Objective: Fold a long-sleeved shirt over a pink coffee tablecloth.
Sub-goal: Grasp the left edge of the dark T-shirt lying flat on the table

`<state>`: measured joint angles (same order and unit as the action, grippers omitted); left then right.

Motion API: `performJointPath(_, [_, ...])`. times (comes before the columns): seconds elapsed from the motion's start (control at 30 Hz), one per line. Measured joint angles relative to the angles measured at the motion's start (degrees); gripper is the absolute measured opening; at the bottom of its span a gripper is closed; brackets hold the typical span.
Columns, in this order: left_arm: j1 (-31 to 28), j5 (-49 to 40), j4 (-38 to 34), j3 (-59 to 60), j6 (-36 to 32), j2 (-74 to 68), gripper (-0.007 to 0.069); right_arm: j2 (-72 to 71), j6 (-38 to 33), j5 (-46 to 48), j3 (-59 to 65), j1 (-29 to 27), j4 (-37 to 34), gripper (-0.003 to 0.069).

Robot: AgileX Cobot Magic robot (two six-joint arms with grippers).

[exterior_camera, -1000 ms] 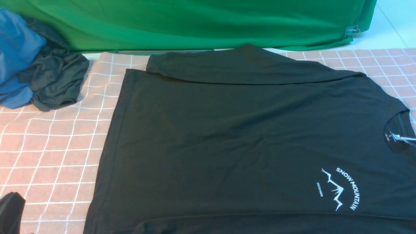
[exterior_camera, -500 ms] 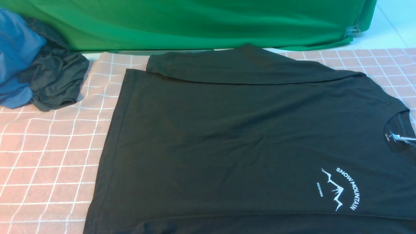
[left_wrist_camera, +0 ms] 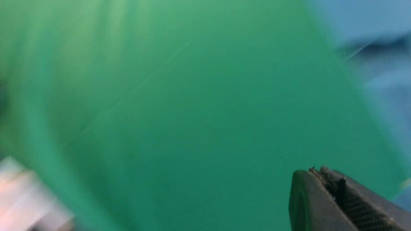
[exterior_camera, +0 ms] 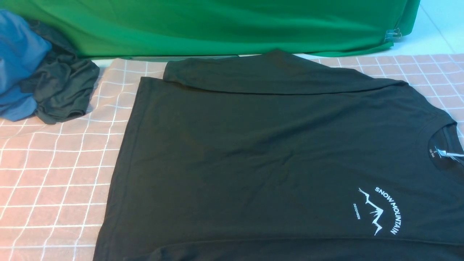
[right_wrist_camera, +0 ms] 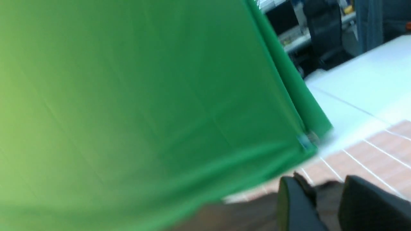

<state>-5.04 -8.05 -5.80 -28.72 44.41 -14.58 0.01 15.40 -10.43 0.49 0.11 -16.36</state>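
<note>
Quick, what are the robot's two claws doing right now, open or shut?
Left gripper: shut, with nothing seen in it.
Right gripper: open, with nothing between its jaws.

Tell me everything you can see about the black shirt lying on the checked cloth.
The black shirt looks like soft, matte fabric. It is spread flat, front up and lightly wrinkled, on the pink checked tablecloth. Its round neck, with a white label inside, points to the robot's right, and the hem to its left. A small white SNOW MOUNTAIN print sits on the chest. The far sleeve is folded in along the body. The shirt's near edge is out of view. Nothing else is seen touching it.
</note>
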Motion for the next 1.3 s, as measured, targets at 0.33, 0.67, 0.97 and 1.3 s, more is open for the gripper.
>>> performJointPath(0.33, [0.65, -42.98, -12.92, -16.6, -37.04, -40.36, 0.0024, -0.01, 2.39, 4.89, -2.47, 0.22, -0.45, 0.0211])
performJointPath(0.67, [23.46, -41.43, -4.73, -7.44, -25.49, -51.54, 0.0012, 24.53, -17.26, 39.35, -34.04, 2.52, 0.62, 0.0037])
performJointPath(0.97, [30.86, -35.42, 7.91, -5.45, -14.43, -54.58, 0.0078, 42.57, -28.97, 53.04, -41.93, 2.52, -2.11, 0.0037])
performJointPath(1.3, [30.92, -26.14, 11.21, -1.75, -14.01, -61.53, 0.0475, 43.0, -30.62, 53.04, -41.93, 2.52, -4.54, 0.0037])
